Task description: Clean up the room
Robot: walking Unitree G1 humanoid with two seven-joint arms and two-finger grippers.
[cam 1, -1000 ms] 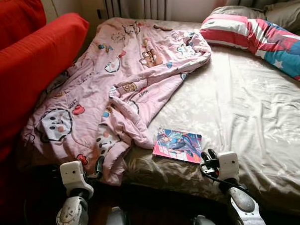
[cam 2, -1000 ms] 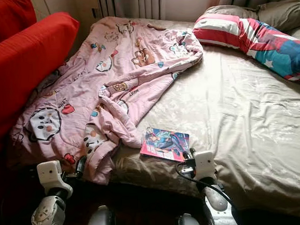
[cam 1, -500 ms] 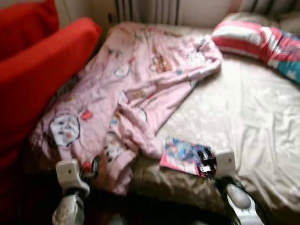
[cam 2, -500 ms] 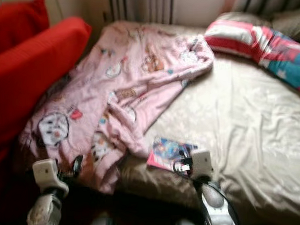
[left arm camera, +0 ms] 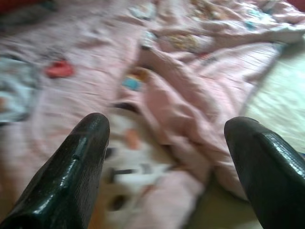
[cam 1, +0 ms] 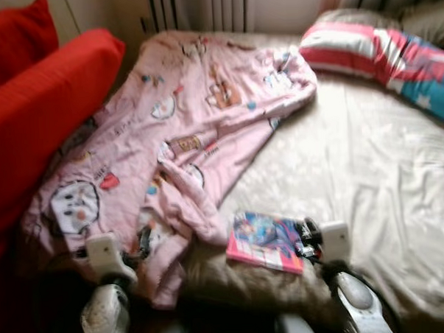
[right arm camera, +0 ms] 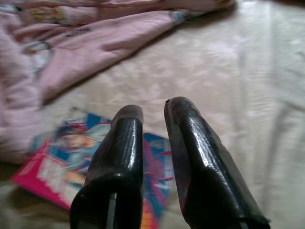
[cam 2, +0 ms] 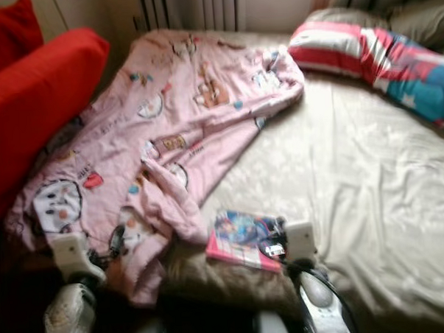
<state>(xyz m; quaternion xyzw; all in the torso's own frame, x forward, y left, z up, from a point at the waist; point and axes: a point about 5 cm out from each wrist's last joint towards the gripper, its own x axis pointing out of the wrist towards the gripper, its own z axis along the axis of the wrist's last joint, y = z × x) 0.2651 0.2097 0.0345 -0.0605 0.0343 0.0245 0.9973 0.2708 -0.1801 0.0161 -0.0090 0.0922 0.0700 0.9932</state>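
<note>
A: The comic book (cam 1: 265, 240) lies flat near the bed's front edge, just beside the trailing corner of the pink blanket (cam 1: 183, 131). In the left eye view the right gripper (cam 1: 309, 235) sits at the book's right side, close to touching its edge, while the left gripper (cam 1: 143, 242) hangs over the blanket's lower corner by the same front edge.

B: And the right eye view?

A: Same layout. The book (cam 2: 243, 239) has bare sheet (cam 2: 355, 183) to its right, and the striped pillow (cam 2: 365, 57) is well apart, at the bed's far right corner.

B: The left wrist view?

A: Its fingers (left arm camera: 71, 167) stand wide apart above rumpled blanket (left arm camera: 181, 95), holding nothing.

B: The right wrist view?

A: The fingers (right arm camera: 119, 157) are nearly together, only a slim gap, and hover over the book's cover (right arm camera: 62, 162). I judge they need to open first, then come in low at the book's near edge so one finger slides under it. The soft sheet may give, and a thin book can slip.
</note>
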